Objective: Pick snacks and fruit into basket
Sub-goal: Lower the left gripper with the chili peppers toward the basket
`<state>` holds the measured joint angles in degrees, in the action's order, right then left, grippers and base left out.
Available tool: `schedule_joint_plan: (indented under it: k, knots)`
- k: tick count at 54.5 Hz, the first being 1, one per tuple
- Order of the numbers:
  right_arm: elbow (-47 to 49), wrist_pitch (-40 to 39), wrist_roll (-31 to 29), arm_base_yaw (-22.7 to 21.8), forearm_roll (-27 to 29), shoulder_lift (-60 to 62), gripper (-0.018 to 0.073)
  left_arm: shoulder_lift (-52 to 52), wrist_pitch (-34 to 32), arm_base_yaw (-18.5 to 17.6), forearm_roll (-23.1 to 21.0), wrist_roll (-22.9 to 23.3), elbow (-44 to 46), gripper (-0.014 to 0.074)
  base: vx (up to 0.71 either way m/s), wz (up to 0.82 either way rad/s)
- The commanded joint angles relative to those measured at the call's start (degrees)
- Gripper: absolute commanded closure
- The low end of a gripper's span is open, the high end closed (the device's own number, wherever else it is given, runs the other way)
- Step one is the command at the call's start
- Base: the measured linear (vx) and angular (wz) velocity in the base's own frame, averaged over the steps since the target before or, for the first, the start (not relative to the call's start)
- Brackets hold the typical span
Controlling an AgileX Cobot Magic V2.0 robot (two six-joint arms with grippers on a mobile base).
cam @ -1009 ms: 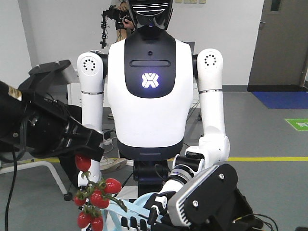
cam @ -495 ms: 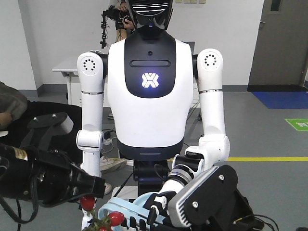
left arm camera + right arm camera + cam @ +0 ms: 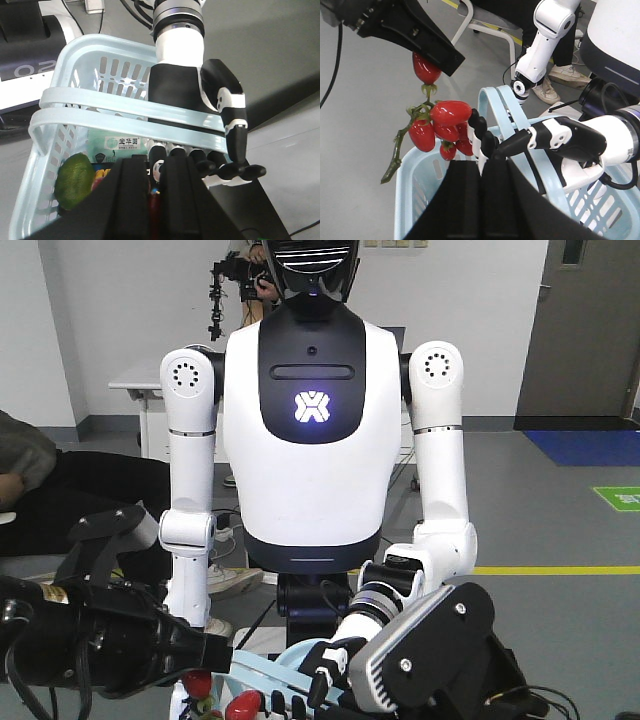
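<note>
A white humanoid's black-fingered hand (image 3: 200,90) holds a light blue basket (image 3: 75,55) by its two handles. My left gripper (image 3: 437,62) is shut on the top fruit of a cherry tomato cluster (image 3: 447,120), which hangs over the basket's near rim (image 3: 405,195). In the left wrist view a red tomato (image 3: 152,200) sits between the shut jaws, above a green fruit (image 3: 74,179) and a teal snack packet (image 3: 117,147) in the basket. In the front view the left gripper (image 3: 215,652) is low at the left, tomatoes (image 3: 243,705) at the bottom edge. My right gripper (image 3: 481,167) is shut and empty, close before the basket.
The humanoid robot (image 3: 312,440) stands directly ahead, its forearm (image 3: 570,140) reaching over the basket. A seated person (image 3: 30,470) is at the left, a white table (image 3: 140,390) behind. A white chair frame (image 3: 485,25) and grey floor surround the basket.
My left gripper has come down and toward the basket with the tomato cluster, which now mostly drops below the front view's edge. The right arm and the basket have not moved.
</note>
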<state>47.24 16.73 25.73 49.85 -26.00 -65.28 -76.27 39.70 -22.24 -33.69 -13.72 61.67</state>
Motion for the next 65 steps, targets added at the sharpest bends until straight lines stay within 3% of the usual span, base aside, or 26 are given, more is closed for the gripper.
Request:
schedule_joint_plan:
  k: [1,12,33,45,65]
  knots:
    - [1.69,-3.43,-0.45,-0.2,-1.37,1.51,0.0567,3.02,-4.14,-0.04,-2.56,-0.23,1.56,0.0594,0.0,0.0]
    - [1.69,-2.88,-0.45,-0.2,-1.37,1.51,0.0567,6.84,-7.52,-0.04,-1.48,1.4,1.56,0.0594,0.0,0.0]
    - [1.69,-2.89,-0.29,-0.2,-1.37,1.51,0.0567,7.02,-7.55,-0.04,-0.32,2.97,1.56,0.0594,0.0,0.0]
    - [1.69,-2.58,0.23,-0.2,-1.13,1.51,0.0567,7.02,-8.55,-0.04,5.54,8.91,1.56,0.0594,0.0,0.0]
    - [1.69,-2.64,0.48,-0.2,-1.13,1.51,0.0567,6.97,-7.96,-0.04,5.59,10.0,1.52,0.0594,0.0,0.0]
